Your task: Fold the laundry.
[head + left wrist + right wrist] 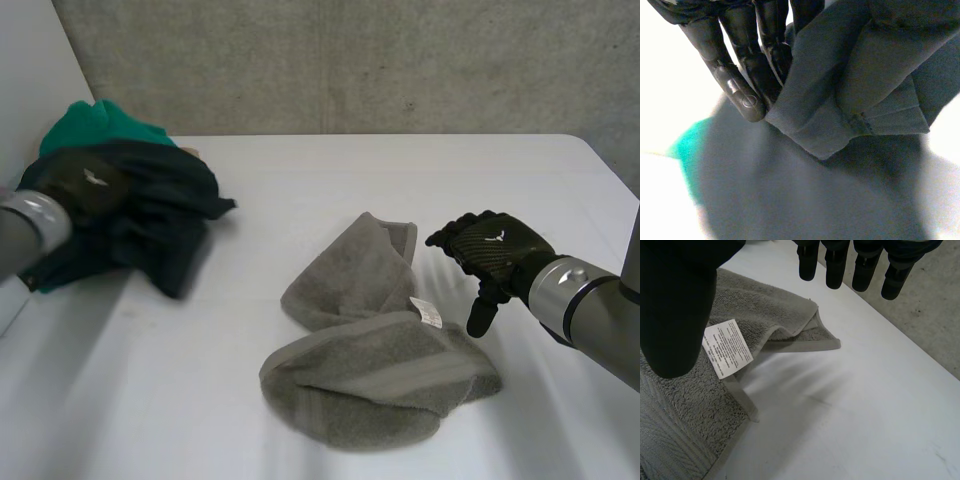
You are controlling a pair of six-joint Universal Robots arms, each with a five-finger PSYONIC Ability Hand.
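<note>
The left hand [85, 185] grips a bunched fold of a dark blue-grey garment [165, 225] at its fingers [747, 65], probably to pull it clear of the green cloth [95, 122] behind. Its thumb is pressed against fabric and the garment's shape is unreadable. The right hand [495, 250] hovers open and empty just beside the crumpled grey terry towel [380, 375] on the white tabletop [330, 190], seemingly poised to take an edge; most corners are lost in the folds.

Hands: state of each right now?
Left hand: shut on the dark garment.
Right hand: open, empty, beside the grey towel.
</note>
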